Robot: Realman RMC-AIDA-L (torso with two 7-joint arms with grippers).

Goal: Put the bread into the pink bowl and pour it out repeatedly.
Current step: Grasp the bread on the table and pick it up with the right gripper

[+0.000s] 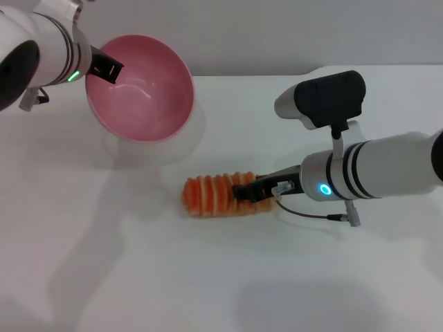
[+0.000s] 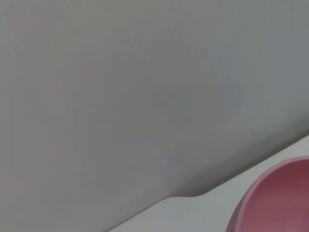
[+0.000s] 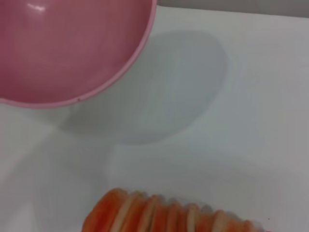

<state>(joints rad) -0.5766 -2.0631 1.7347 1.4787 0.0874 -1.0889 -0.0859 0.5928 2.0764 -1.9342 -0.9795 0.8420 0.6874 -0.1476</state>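
The glossy pink plastic bowl (image 1: 142, 88) is held aloft, tipped and empty, by the left tool (image 1: 105, 68) clamped on its rim, prob. after a pour, while the ridged orange-and-cream toy bread (image 1: 220, 196) on the white worktop (image 1: 173, 277) is straddled by the right tool (image 1: 250, 191), closure not discernible.

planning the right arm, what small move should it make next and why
Probably close the right claw on the bread and lift it. The loaf lies on the table with the fingers at its end, while the left claw holds the pink bowl tilted and empty.
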